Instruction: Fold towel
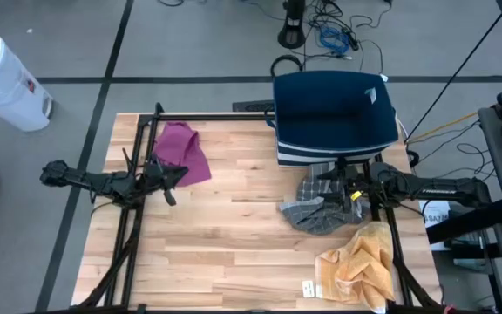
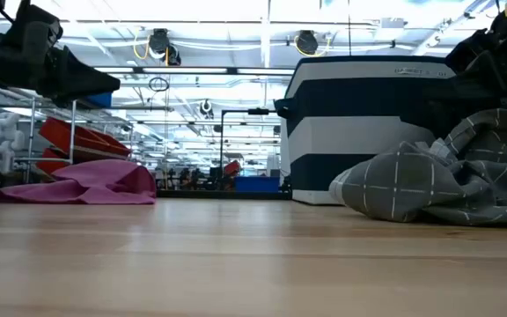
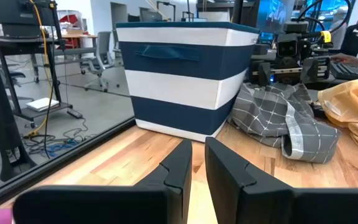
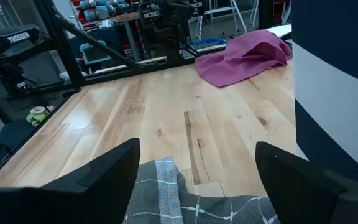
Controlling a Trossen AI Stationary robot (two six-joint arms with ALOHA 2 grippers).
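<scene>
Bare wooden counter (image 1: 234,235) spreads left of the striped bin (image 1: 334,109); right gripper (image 1: 342,185) fingers released above crumpled grey checked towel (image 1: 316,212); left gripper (image 1: 166,171) fingers nearly clenched, empty.

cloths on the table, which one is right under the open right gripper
The grey checked cloth: the right gripper is over it, while the magenta cloth and yellow cloth lie apart.

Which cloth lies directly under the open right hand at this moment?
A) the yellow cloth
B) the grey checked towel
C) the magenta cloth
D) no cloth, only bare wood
B: in the right wrist view the right hand has its fingers spread wide above the grey checked towel, and the high view shows that hand over the same towel beside the striped bin.
</scene>
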